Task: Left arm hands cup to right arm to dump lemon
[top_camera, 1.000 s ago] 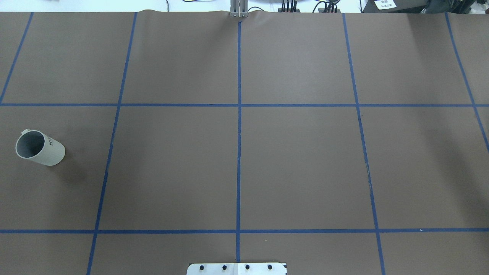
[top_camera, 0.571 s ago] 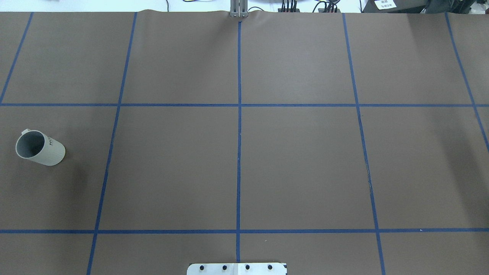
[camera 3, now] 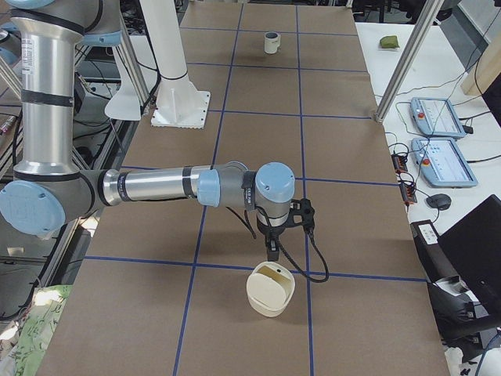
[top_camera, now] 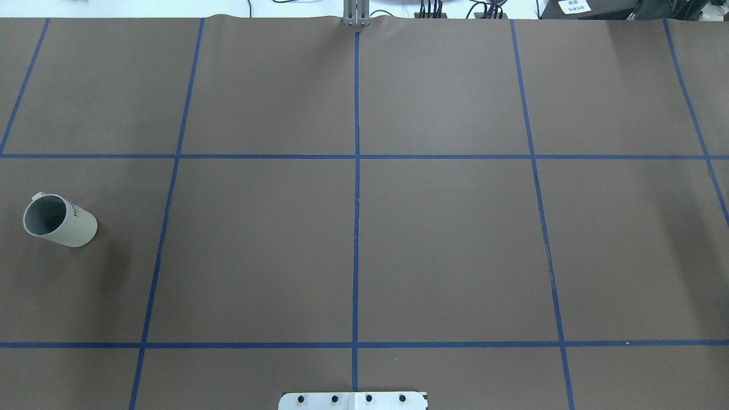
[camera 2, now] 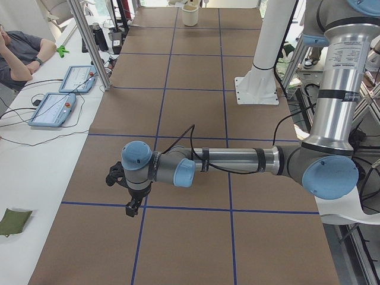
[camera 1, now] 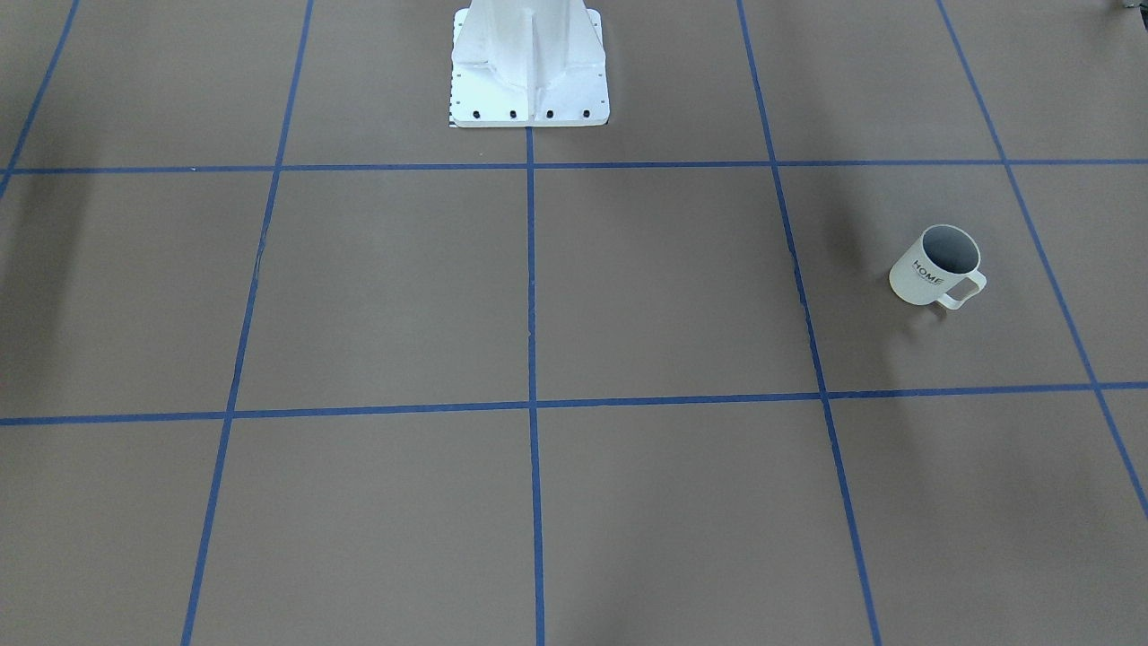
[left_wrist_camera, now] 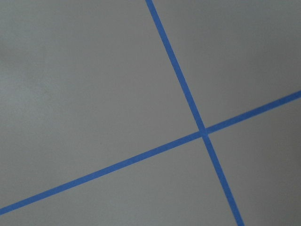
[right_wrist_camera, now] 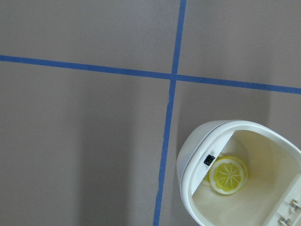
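Note:
The cup (top_camera: 60,220) stands upright at the table's left side, cream-white with "HOME" on it, its handle towards the operators' side (camera 1: 937,266). Its inside shows dark grey. It appears small at the far end in the exterior right view (camera 3: 272,42). The lemon (right_wrist_camera: 229,175) lies inside a cream-white container (right_wrist_camera: 263,155), not in the cup. My right gripper (camera 3: 271,252) hangs just above that container (camera 3: 270,288); I cannot tell whether it is open or shut. My left gripper (camera 2: 132,208) points down over the table, and I cannot tell its state either.
The white robot base (camera 1: 529,63) stands at the table's robot-side edge. Blue tape lines grid the brown table (top_camera: 444,245). A person (camera 2: 18,53) sits by two tablets (camera 2: 59,107) on the operators' side. Metal posts (camera 3: 407,55) rise at that edge.
The cup has not moved. A faint shadow beside it has drifted a little.

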Robot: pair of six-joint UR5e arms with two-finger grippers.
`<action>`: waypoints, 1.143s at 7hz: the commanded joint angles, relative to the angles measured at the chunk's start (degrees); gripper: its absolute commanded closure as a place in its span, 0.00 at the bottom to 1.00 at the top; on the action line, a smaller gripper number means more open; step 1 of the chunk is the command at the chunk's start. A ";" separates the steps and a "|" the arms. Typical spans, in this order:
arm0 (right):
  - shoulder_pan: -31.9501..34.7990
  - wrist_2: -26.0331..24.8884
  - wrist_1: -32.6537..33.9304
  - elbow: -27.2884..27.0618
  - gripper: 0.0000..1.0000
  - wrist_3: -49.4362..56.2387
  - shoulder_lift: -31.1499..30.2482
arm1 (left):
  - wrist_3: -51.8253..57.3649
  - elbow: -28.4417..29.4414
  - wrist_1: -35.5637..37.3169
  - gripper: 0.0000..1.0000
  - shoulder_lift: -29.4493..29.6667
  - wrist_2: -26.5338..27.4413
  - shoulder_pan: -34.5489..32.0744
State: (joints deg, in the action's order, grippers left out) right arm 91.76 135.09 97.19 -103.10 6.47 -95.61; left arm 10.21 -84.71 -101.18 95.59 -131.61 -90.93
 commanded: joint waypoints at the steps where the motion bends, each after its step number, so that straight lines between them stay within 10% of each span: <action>1: 0.00 -1.58 0.02 0.35 0.00 -0.85 -0.19 | -1.86 -5.61 4.39 0.00 -1.46 0.12 -0.03; 8: -0.17 -0.97 0.10 3.25 0.00 -1.11 -0.19 | -4.59 -7.13 4.77 0.00 -3.57 0.21 0.67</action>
State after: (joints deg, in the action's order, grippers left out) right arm 91.64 134.08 97.30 -100.02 5.42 -95.86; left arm 5.68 -91.85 -96.43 92.54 -131.43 -90.57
